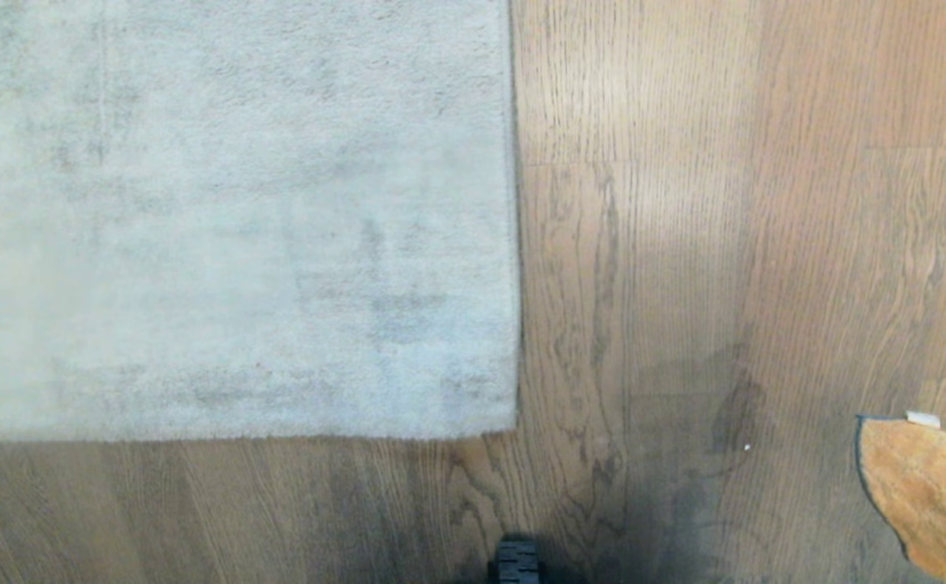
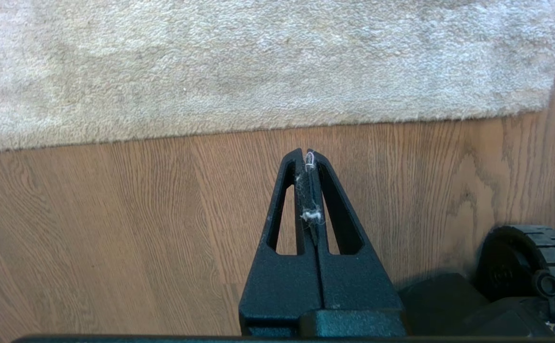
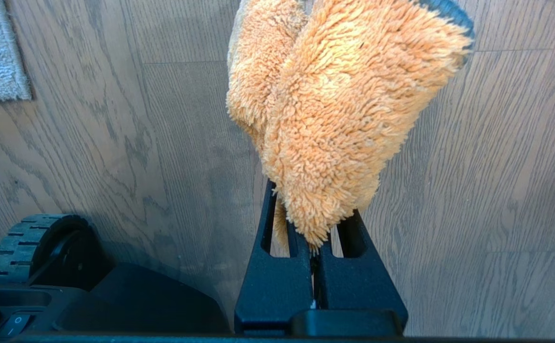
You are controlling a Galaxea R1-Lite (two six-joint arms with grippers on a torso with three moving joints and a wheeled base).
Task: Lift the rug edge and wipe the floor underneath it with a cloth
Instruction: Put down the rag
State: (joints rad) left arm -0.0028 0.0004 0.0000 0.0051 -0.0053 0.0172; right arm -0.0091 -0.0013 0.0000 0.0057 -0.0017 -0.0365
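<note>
The pale grey-beige rug [image 1: 230, 219] lies flat, its square corner [image 1: 513, 426] and straight rug edge [image 2: 268, 127] resting on the brown wood floor [image 1: 684, 243]. My left gripper [image 2: 307, 153] hovers over bare floor just short of that edge, shut with nothing in it but wisps of lint. My right gripper [image 3: 312, 209] is shut on the fluffy orange cloth [image 3: 339, 109], which hangs off its fingers above the floor. In the head view the cloth [image 1: 927, 495] shows at the lower right with a small white tag; neither arm appears there.
A black ridged wheel [image 1: 518, 561] of my base pokes in at the bottom centre. It also shows as a wheel [image 2: 530, 257] in the left wrist view and a wheel [image 3: 34, 243] in the right wrist view, with the dark base body beside it.
</note>
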